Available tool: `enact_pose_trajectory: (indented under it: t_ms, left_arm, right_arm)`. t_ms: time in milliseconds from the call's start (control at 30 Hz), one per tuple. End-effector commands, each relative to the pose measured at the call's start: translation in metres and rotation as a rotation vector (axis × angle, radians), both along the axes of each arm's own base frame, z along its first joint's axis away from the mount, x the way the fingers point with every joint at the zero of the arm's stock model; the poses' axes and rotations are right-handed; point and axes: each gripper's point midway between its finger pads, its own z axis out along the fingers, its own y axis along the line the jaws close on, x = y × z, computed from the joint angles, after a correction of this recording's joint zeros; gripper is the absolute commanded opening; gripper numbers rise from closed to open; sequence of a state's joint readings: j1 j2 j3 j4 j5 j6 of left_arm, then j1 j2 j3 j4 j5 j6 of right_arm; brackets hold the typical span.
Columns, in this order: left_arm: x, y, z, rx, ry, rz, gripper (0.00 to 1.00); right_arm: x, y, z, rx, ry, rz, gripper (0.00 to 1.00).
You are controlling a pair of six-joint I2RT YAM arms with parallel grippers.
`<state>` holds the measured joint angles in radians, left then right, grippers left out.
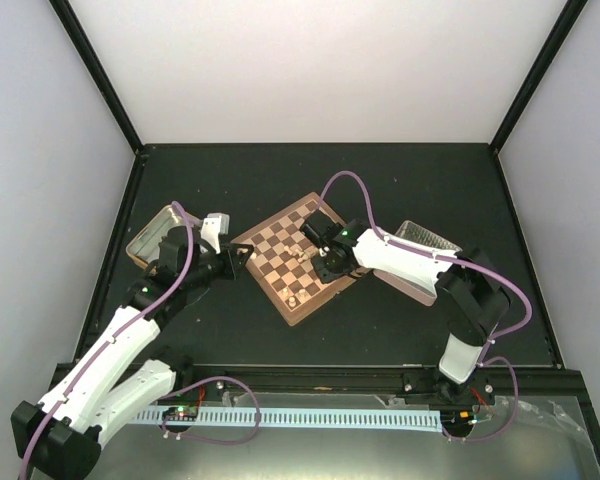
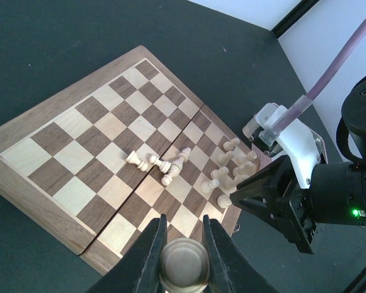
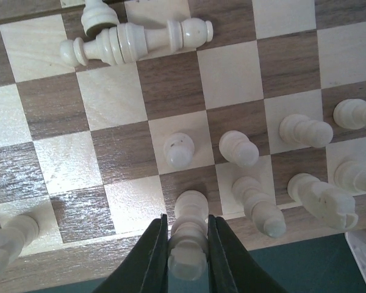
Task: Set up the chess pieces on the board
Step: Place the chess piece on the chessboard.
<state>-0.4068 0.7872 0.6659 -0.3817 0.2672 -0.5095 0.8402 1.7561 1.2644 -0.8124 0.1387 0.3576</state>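
The board [image 1: 280, 270] lies turned like a diamond at the table's middle. My left gripper [image 2: 183, 244] is shut on a cream chess piece [image 2: 183, 267], seen end-on, just off the board's near edge [image 2: 24, 165]. In the top view this gripper [image 1: 244, 253] sits at the board's left corner. My right gripper [image 3: 188, 229] is shut on a cream piece [image 3: 190, 210] that stands upright on a dark square in the edge row. Several cream pieces [image 3: 239, 148] stand beside it. Four pieces [image 2: 158, 163] lie toppled mid-board.
A metal tin [image 1: 152, 235] sits left of the board behind my left arm, and another tin [image 1: 425, 245] lies to the right under my right arm. The right gripper's black body [image 2: 293, 207] shows close in the left wrist view.
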Motion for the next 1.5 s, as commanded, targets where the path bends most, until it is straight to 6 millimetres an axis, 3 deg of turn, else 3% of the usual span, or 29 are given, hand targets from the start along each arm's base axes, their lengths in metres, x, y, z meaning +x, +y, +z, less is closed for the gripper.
enact_pose_trajectory:
  t_ms: [0, 100, 267, 733, 867, 933, 1100, 1233, 1467]
  left_arm:
    - [-0.002, -0.001, 0.005, -0.009, -0.008, -0.010, 0.02]
    - [-0.002, -0.001, 0.005, -0.011, -0.007, -0.010, 0.01]
    - [-0.002, -0.001, 0.006, -0.016, -0.006, -0.012, 0.02]
    - [-0.004, -0.005, 0.013, -0.046, -0.011, -0.027, 0.02]
    - [-0.007, -0.016, 0.028, -0.117, -0.023, -0.075, 0.02]
    - [-0.013, -0.027, 0.039, -0.185, -0.021, -0.133, 0.03]
    - [-0.025, -0.047, 0.078, -0.351, -0.005, -0.245, 0.05]
    - [-0.030, -0.054, 0.098, -0.414, 0.000, -0.293, 0.05]
    - [-0.034, -0.060, 0.103, -0.457, 0.031, -0.333, 0.05]
  right_arm:
    - [0.008, 0.002, 0.002, -0.003, -0.048, -0.010, 0.15]
    - [0.008, 0.001, 0.000, 0.000, -0.050, -0.012, 0.15]
    - [0.005, 0.001, 0.002, 0.011, -0.042, -0.016, 0.25]
    - [0.006, 0.004, 0.041, 0.089, -0.098, -0.014, 0.34]
    - [0.000, 0.026, 0.069, 0.248, -0.141, 0.082, 0.35]
    - [-0.006, 0.045, 0.093, 0.382, -0.194, 0.161, 0.35]
    - [-0.047, 0.084, 0.157, 0.688, -0.332, 0.427, 0.44]
    - [-0.065, 0.099, 0.200, 0.828, -0.425, 0.531, 0.54]
    - [-0.062, 0.114, 0.213, 0.820, -0.463, 0.581, 0.57]
